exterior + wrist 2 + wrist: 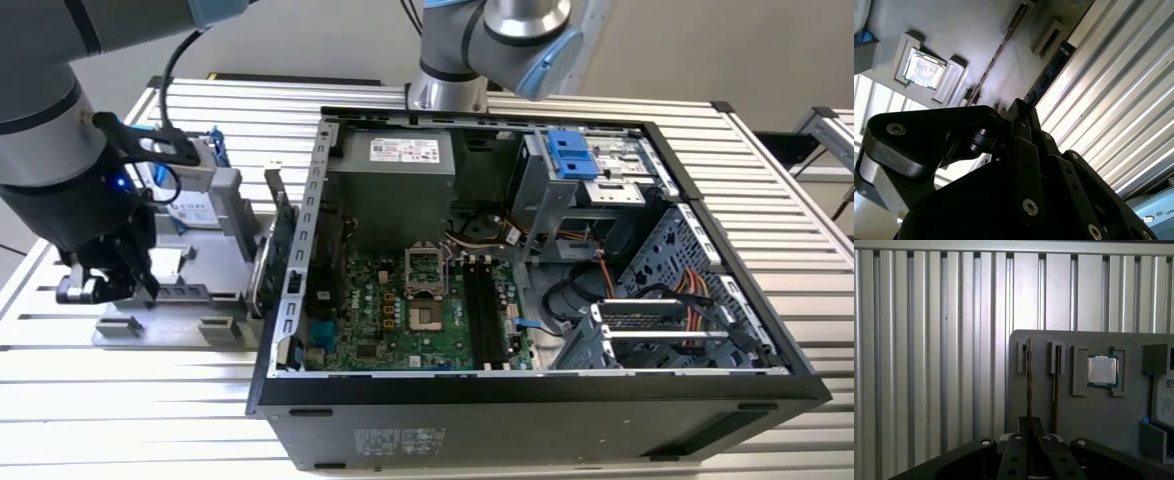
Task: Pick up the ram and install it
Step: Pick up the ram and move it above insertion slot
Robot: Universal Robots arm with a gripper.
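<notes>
In both wrist views the ram [1029,382] is held on edge just above the slotted holders of a grey fixture plate [1094,415], lifted out of them. It is a thin dark stick, and its dark blue face [1050,74] shows in the second wrist view. My gripper [1029,432] is down over the middle of it, its two fingers [1021,120] pressed close on either side, shut on the ram. In the exterior view the gripper [102,288] hangs low over the fixture plate [160,325] at the exterior view's left. The motherboard's long black memory slots [483,312] lie inside the open computer case [534,385].
A second thin stick [1055,385] stands parallel beside the ram. A processor chip [1102,371] lies in a pocket of the plate. A silver hard drive [200,190] and an upright green card [276,250] stand between the gripper and the case. A ribbed metal table [120,400] carries everything.
</notes>
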